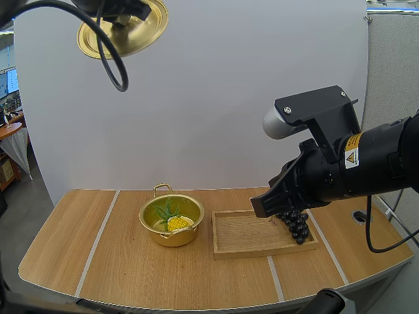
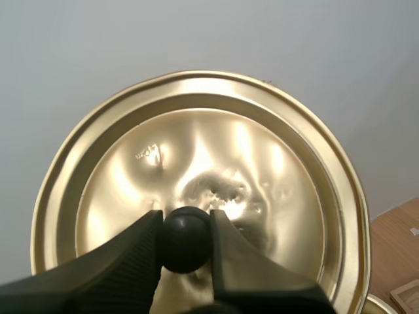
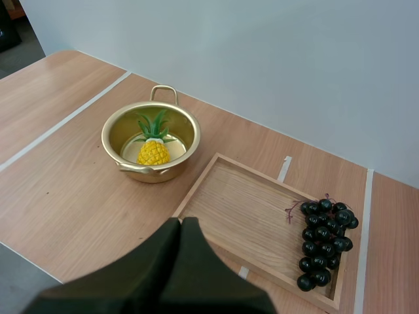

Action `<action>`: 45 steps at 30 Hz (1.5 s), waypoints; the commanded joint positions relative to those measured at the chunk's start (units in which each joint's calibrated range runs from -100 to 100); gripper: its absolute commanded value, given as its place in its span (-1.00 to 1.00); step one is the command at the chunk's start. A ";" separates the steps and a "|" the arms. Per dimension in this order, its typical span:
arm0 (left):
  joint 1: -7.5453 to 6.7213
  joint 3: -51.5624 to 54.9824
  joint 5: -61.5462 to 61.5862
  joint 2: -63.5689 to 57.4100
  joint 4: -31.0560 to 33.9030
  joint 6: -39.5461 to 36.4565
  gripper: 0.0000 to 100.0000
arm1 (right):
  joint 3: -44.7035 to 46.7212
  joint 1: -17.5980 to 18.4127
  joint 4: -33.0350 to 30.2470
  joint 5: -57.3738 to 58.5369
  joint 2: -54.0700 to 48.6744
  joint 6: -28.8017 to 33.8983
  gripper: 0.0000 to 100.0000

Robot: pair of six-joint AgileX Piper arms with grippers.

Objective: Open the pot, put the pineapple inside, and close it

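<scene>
While the left gripper [image 2: 185, 221] pinches the black ball knob [image 2: 185, 242] of the round, shiny gold metal lid [image 2: 216, 150] between its two fingertips, the lid hangs high in the air, well above the left part of the light wooden table [image 1: 131, 268]. The small gold metal pot [image 3: 150, 175], with a loop handle at its rear and another at its front, stands uncovered on the table, just beside the left edge of the shallow rectangular wooden tray [image 3: 242, 209]. The green-leaved yellow toy pineapple [image 3: 152, 152] lies inside the pot on its bottom, with the leaves pointing toward the rear handle. A bunch of dark, nearly black grapes [image 3: 324, 239] rests in the tray at its right end. The right gripper [image 3: 181, 229] hovers above the tray, near the grapes. It holds nothing, and its fingers are pressed together as one dark wedge.
</scene>
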 commanded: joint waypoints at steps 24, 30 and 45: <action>-0.20 42.27 -18.16 6.07 -14.48 12.87 -1.00 | -0.15 -0.21 0.16 0.00 -0.64 -0.04 -1.00; -0.20 45.36 -20.51 10.78 -14.13 12.87 -1.00 | -0.15 -0.21 0.16 0.00 -0.64 -0.04 -1.00; -0.20 49.88 -24.50 20.47 -14.24 19.29 -1.00 | -0.15 -0.21 0.16 0.00 -0.64 -0.04 -1.00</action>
